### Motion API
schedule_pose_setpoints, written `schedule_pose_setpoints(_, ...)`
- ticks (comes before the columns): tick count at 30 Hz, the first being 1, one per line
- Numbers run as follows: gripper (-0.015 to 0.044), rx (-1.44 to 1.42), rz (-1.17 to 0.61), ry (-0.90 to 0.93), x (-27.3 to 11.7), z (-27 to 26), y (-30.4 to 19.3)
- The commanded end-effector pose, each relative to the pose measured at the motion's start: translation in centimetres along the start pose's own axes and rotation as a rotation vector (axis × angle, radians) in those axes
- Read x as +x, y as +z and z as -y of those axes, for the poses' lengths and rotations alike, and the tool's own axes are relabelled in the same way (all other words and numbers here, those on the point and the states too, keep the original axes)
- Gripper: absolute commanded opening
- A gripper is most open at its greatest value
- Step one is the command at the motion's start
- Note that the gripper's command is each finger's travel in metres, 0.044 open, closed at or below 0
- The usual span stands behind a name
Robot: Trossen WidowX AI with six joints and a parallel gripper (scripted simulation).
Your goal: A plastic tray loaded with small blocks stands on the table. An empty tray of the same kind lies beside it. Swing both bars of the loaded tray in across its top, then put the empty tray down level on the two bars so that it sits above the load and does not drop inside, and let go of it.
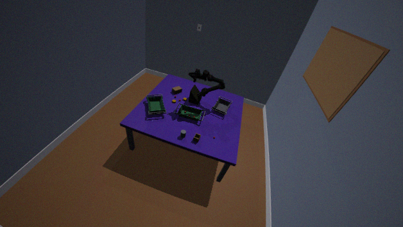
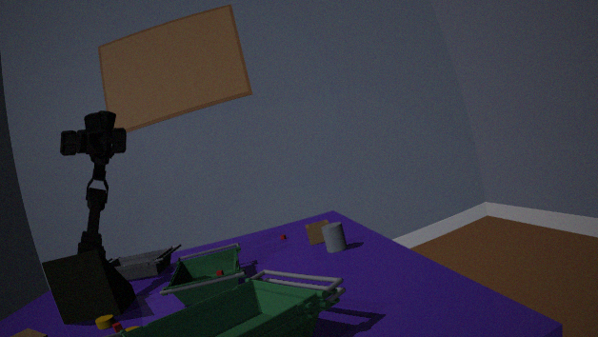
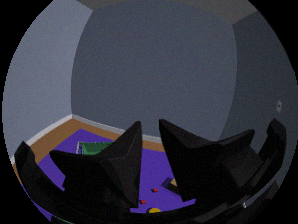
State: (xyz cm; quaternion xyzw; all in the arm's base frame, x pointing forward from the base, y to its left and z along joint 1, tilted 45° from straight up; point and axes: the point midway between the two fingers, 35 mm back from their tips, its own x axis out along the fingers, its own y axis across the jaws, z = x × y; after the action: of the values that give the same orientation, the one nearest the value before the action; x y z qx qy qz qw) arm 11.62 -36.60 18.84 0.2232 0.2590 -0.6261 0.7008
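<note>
The loaded green tray (image 1: pixel 193 114) (image 2: pixel 216 263) stands mid-table with several small red blocks inside. One wire bar (image 2: pixel 205 283) extends out over its near end in the exterior view, the other bar (image 2: pixel 209 251) over its far end. The empty green tray (image 1: pixel 156 105) (image 2: pixel 267 311) (image 3: pixel 98 148) stands beside it, at the left in the top view; wire bars show at its ends. My gripper (image 1: pixel 191 77) (image 2: pixel 99 140) (image 3: pixel 150 124) is raised high above the arm's base, away from both trays. Its fingers are nearly together, with a narrow empty gap.
A grey tray (image 1: pixel 221 106) (image 2: pixel 143 267) with wire bars stands right of the base in the top view. A tan block (image 1: pixel 176 90), yellow discs (image 1: pixel 174 100) and small red blocks lie left of the base. A grey cylinder (image 1: pixel 183 133) (image 2: pixel 334 237) and small wooden box (image 1: pixel 197 138) stand near the front edge.
</note>
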Motion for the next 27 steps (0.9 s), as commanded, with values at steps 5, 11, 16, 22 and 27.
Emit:
schedule_pose_setpoints(5,0.0083,-0.219,-0.178,0.300,-1.7,-10.1,-3.3)
schedule_pose_setpoints(11,0.0083,-0.425,-0.387,0.575,-5.2,-17.9,-8.1)
schedule_pose_setpoints(16,0.0083,-0.593,-0.588,0.806,-9.9,-23.3,-12.9)
schedule_pose_setpoints(22,0.0083,-0.767,-0.847,1.054,-17.1,-27.4,-18.6)
schedule_pose_setpoints(27,0.0083,-0.880,-1.078,1.228,-23.7,-29.2,-22.8)
